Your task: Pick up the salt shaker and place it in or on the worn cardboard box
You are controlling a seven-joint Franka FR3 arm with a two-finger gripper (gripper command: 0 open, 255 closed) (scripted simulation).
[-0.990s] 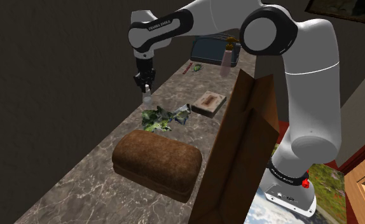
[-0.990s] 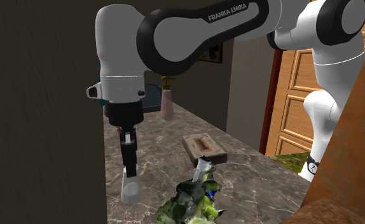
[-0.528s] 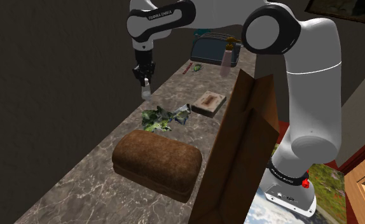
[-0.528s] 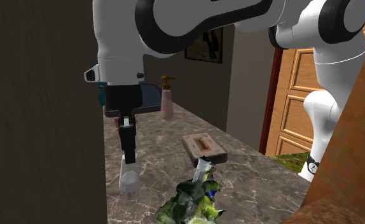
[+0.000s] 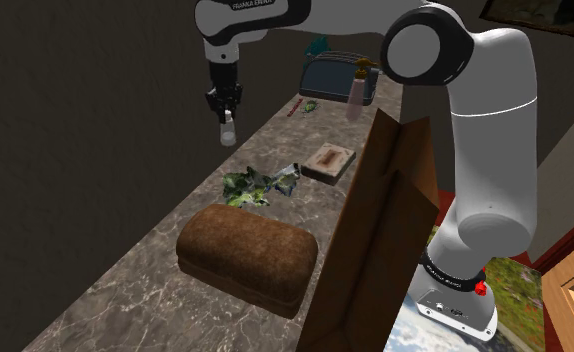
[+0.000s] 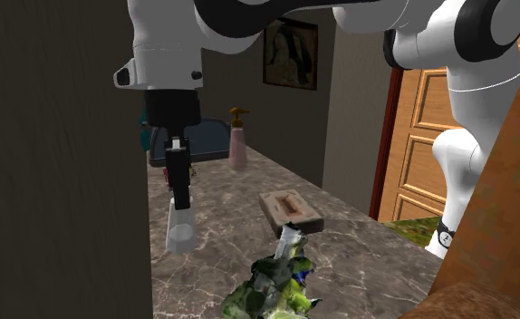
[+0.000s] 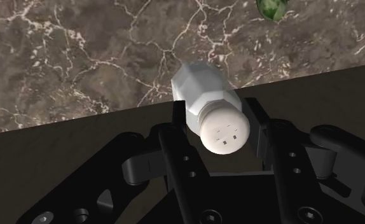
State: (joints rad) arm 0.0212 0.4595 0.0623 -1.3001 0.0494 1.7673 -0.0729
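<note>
Grasped and lifted, delivery to come

The white salt shaker (image 7: 210,116) hangs clasped between the narrowed fingers of the black gripper (image 5: 226,116), seemingly just clear of the marble counter (image 5: 135,280) by the wall. Grasp done, I'd say; carrying it over to the brown cardboard box (image 5: 385,230) remains

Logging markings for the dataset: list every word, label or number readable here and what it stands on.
"FRANKA EMIKA": on the arm's white link, at the shoulder view's top edge, small.
Small print on the arm's base ring: too blurred to read.
No text on the salt shaker or the pump bottle.
</note>
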